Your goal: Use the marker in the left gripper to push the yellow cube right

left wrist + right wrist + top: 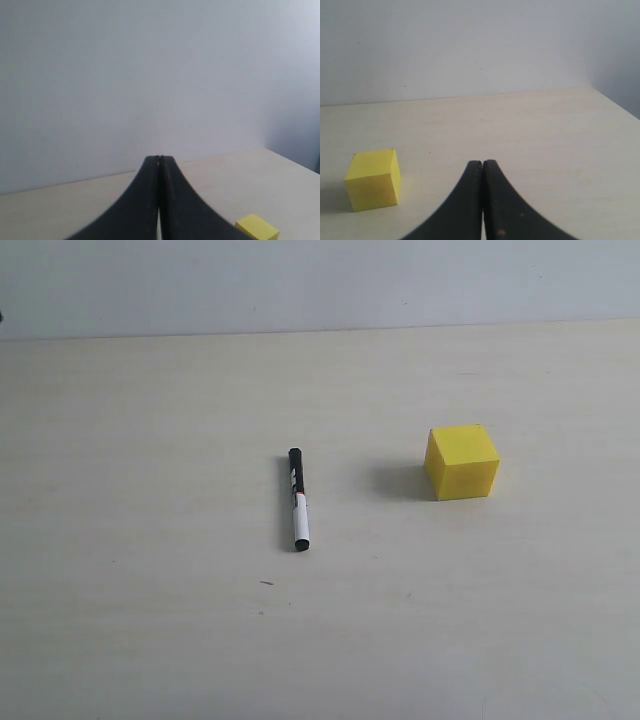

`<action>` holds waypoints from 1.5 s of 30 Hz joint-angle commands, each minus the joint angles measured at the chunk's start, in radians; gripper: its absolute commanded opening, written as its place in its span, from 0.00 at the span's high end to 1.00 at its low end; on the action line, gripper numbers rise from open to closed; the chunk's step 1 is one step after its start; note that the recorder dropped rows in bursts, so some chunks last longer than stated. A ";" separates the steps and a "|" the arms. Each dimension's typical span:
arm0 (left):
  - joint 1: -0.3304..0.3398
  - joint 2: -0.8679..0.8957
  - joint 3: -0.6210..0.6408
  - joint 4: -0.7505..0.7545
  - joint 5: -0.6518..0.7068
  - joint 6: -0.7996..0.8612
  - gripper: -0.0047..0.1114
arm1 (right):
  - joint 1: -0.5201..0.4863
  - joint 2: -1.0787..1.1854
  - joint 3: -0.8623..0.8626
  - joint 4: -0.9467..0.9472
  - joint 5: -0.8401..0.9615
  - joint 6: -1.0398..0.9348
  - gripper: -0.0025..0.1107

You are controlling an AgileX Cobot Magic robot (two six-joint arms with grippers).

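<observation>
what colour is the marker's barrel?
White, with a bit of red print next to the black part. The marker shows only in the exterior view.

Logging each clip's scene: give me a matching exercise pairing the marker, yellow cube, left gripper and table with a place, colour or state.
1 marker
2 yellow cube
3 left gripper
4 table

A shut, holding nothing
B pale beige
C lying flat, left of the cube
D right side of exterior view

Pairs: 1-C, 2-D, 3-A, 4-B
</observation>
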 commanded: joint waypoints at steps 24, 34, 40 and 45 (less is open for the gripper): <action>0.012 -0.761 0.196 0.005 0.410 0.043 0.96 | -0.004 -0.002 0.005 0.000 -0.006 0.000 0.98; 0.012 -0.761 0.259 0.005 0.402 0.054 0.96 | -0.004 -0.003 0.005 0.000 -0.007 0.000 0.98; 0.012 -0.761 0.276 -0.001 0.588 0.044 0.96 | -0.004 -0.003 0.005 0.000 -0.007 0.000 0.98; 0.012 -0.761 0.276 -0.001 0.697 -0.010 0.96 | -0.004 -0.003 0.005 0.000 -0.007 0.000 0.98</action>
